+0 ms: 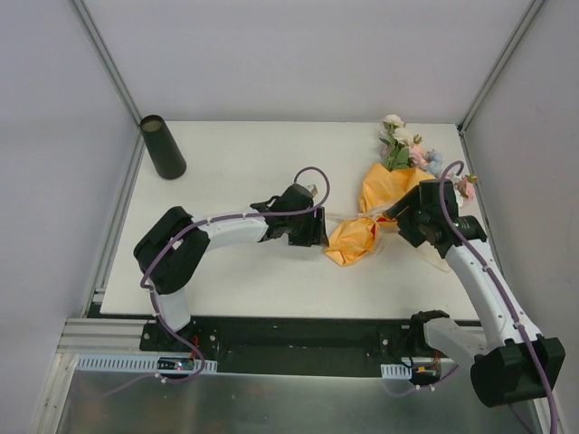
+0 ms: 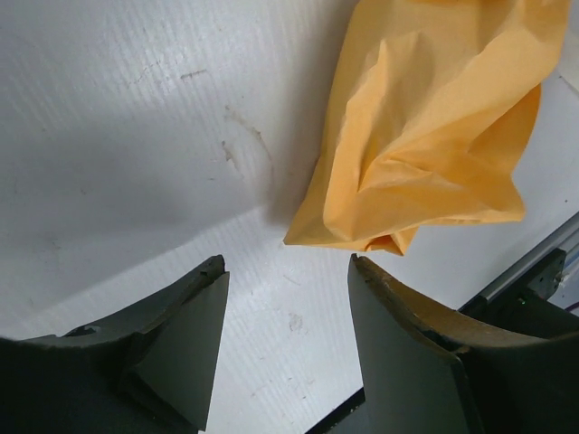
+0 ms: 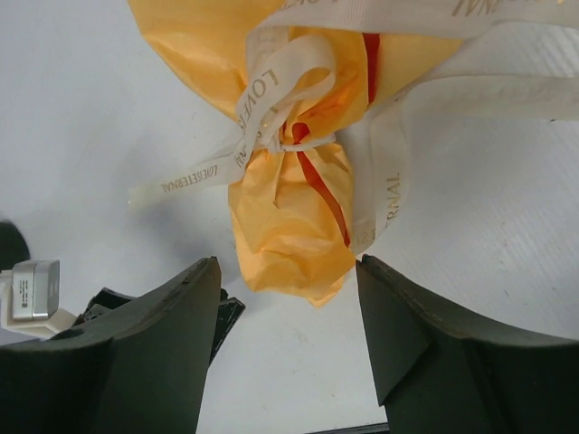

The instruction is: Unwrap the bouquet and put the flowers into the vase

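The left arm (image 1: 233, 226), white shells with black joints and a purple cable, bends its elbow out to the left and stretches rightward. The black two-finger left gripper (image 1: 320, 235) points right, its jaws parted and empty. The right arm (image 1: 484, 271), built alike, leans forward; the black right gripper (image 1: 393, 217) points left, jaws spread, holding nothing.

Overhead I can't see the stems of the flowers (image 1: 403, 137), they're buried inside the bouquet (image 1: 384, 190) paper. Left wrist cam crops the paper at the top and right edges. Right wrist cam cuts off its upper part. The ribbon (image 3: 260, 99) tails run out top and right, and I can only partly read the print.
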Action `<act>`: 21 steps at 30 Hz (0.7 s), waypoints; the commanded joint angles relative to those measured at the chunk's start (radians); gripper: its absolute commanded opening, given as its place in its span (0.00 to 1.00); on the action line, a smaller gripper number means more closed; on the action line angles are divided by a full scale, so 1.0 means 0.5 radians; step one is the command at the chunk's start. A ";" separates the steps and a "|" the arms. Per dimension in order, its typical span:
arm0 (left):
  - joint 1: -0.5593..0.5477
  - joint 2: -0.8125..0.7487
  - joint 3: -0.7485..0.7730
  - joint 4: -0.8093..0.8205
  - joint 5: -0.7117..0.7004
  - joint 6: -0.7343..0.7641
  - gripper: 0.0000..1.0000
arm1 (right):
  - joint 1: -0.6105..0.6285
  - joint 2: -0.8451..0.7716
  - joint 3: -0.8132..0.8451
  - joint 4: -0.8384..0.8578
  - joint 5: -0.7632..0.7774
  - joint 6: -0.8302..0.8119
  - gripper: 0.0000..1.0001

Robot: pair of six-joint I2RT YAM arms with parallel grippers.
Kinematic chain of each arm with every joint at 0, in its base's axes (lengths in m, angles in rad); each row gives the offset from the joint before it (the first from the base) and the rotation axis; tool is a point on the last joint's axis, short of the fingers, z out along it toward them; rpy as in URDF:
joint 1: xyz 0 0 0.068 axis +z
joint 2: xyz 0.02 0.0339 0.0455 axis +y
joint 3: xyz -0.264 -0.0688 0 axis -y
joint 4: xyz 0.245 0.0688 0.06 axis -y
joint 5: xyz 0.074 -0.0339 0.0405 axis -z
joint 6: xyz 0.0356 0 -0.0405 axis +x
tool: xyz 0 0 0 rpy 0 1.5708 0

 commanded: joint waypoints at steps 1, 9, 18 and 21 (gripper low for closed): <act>-0.007 -0.060 -0.045 0.091 0.040 -0.010 0.58 | 0.127 0.016 0.242 -0.221 0.502 0.138 0.70; -0.007 0.008 -0.131 0.331 0.160 -0.056 0.56 | 0.130 0.153 -0.111 0.693 0.082 -0.061 0.68; -0.004 0.063 -0.153 0.392 0.178 -0.020 0.54 | 0.133 0.693 0.070 0.838 0.023 0.116 0.64; -0.004 0.085 -0.153 0.414 0.184 -0.016 0.52 | 0.133 0.764 0.101 0.767 0.140 0.211 0.60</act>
